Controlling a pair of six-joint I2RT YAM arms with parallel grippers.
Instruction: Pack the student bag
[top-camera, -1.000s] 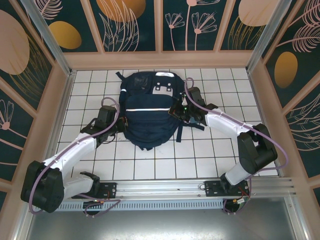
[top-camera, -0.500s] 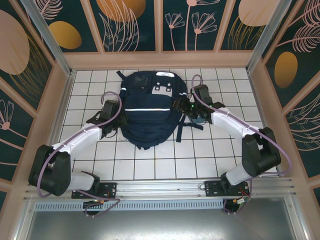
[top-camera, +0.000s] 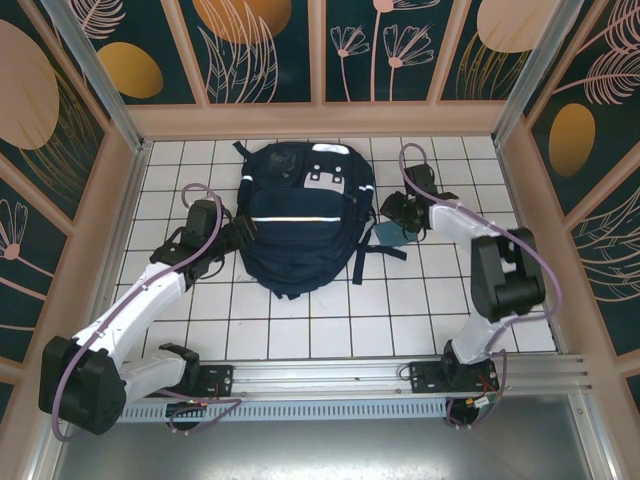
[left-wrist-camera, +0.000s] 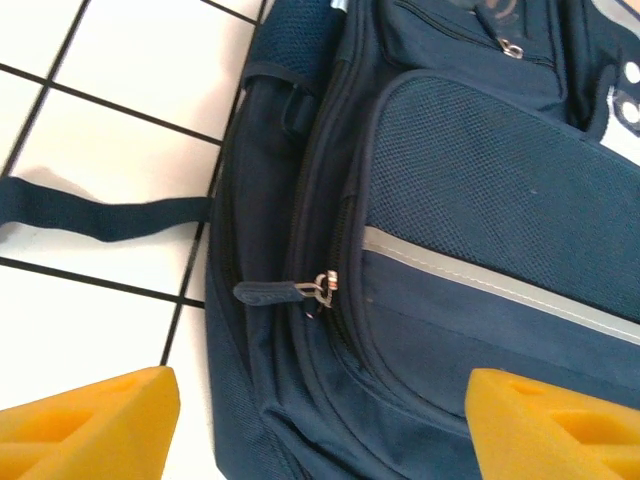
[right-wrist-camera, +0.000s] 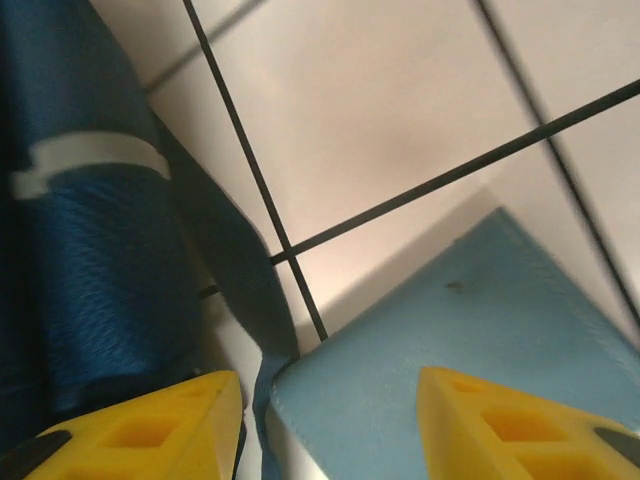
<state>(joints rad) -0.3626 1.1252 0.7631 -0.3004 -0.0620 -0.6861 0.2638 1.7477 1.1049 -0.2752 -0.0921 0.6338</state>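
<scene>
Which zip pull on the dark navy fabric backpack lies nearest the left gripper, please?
The dark tab on the side zip, not the small silver pull higher up.

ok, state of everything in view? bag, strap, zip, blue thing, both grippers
student bag: lying flat on the tiles, front up.
strap: loose on the tiles.
zip pull: untouched, on the bag's side.
light blue flat item: lying beside the bag.
left gripper: open, empty.
right gripper: open, over the blue item, holding nothing.
</scene>
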